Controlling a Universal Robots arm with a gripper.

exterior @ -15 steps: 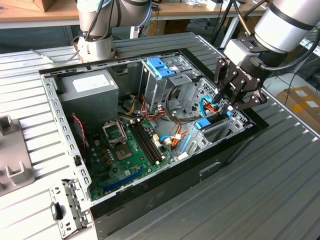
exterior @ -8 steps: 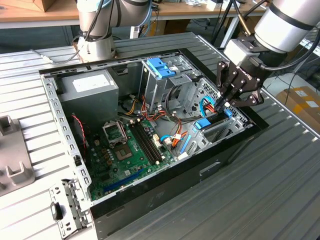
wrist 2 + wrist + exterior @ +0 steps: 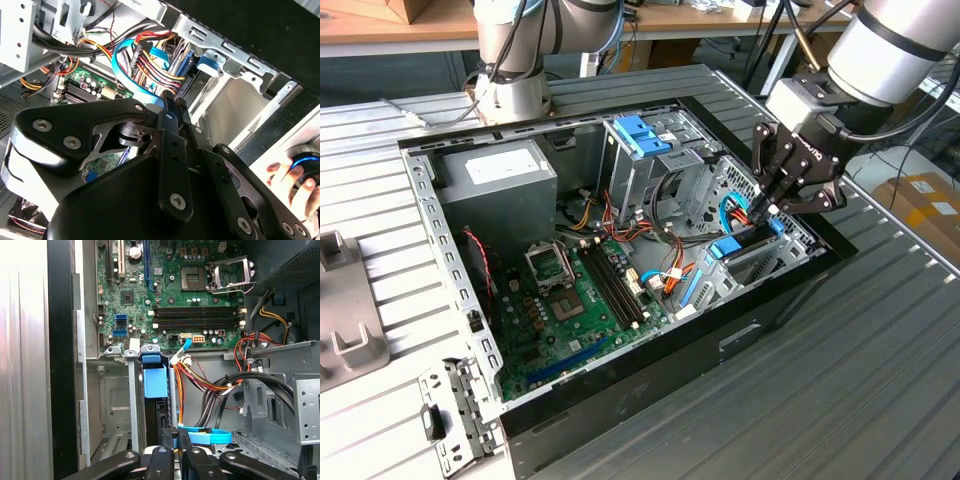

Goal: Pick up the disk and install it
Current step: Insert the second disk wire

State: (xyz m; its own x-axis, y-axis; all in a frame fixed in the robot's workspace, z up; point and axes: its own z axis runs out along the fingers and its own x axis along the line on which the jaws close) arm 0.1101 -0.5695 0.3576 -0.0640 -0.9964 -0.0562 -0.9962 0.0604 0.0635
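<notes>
End effector [image 3: 775, 210] closed narrow on disk [image 3: 748, 243], part-seated in drive bay [image 3: 760, 262] at case [image 3: 650, 390] front corner. Advise: keep disk square to rails, press evenly, avoid cables [image 3: 732, 212].

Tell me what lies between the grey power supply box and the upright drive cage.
A bundle of red, yellow and black wires spans the gap between power supply box and drive cage, seen in the exterior view.

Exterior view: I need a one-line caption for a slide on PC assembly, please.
The gripper reaches into the open computer case, at the disk in the drive bay.
</notes>
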